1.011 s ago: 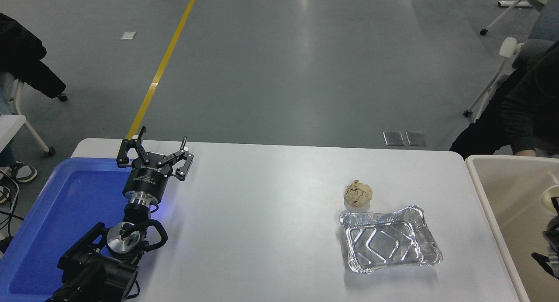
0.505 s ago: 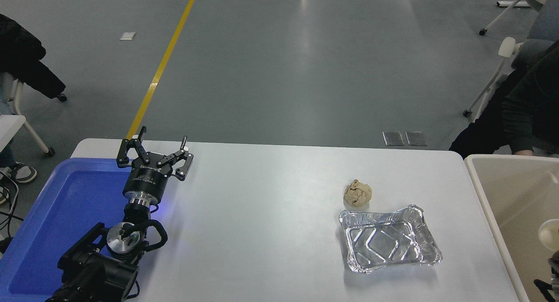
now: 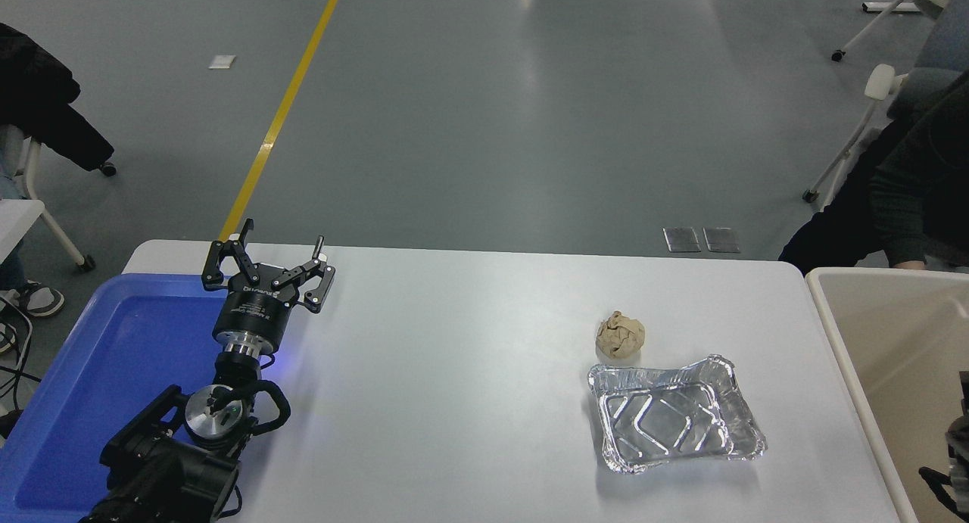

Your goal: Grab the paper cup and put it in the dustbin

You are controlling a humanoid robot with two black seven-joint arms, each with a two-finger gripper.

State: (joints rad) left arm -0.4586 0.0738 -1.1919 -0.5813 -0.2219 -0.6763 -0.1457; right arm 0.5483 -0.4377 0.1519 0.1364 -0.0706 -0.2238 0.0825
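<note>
The paper cup does not show in this view. The beige dustbin (image 3: 839, 322) stands at the table's right end, its rim and deep inner wall in sight. Only a black piece of my right gripper (image 3: 955, 451) shows at the picture's right edge, over the inside of the dustbin; the edge cuts it off. My left gripper (image 3: 266, 267) is open and empty, parked at the lower left beside the blue tray.
A crumpled tan paper ball (image 3: 621, 334) and a silver foil tray (image 3: 676, 414) lie on the white table (image 3: 454, 387) at the right. A blue plastic tray (image 3: 98, 356) lies at the left. A person in dark clothes sits at the far right.
The white cup, seen with my right gripper inside the dustbin, sank lower and has now gone from view. The gripper dipped, then rose a little. The left arm has not moved.
</note>
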